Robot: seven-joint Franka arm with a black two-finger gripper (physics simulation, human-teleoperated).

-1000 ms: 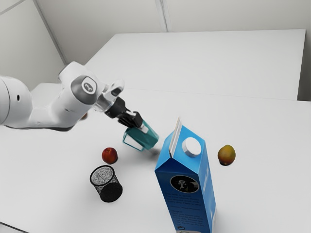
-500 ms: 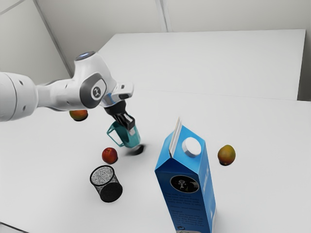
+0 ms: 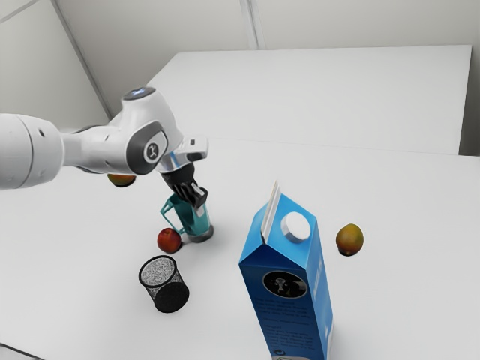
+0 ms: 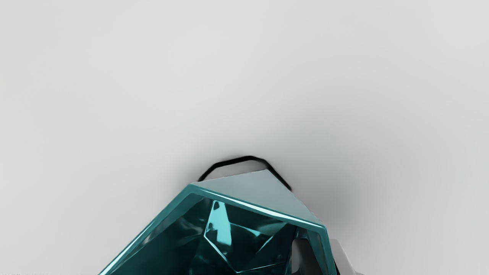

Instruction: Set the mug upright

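Pinching the wall of the teal mug (image 3: 196, 220), one inside and one outside, the fingers (image 3: 196, 196) hold it leaning slightly, its base down at the worktop (image 3: 390, 187), beside the red fruit (image 3: 169, 240) and near the blue carton (image 3: 281, 300).

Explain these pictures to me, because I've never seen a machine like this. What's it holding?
The exterior view comes from a camera beside one white robot arm. Its black gripper pinches the wall of a teal mug, one finger inside and one outside, with the mug close to upright. The wrist view comes from a camera on the arm's hand, looking into the mug. On the white table are a red fruit near the mug, a speckled black-rimmed cup, a blue carton, a yellow-green fruit and an orange-red fruit partly behind the arm.
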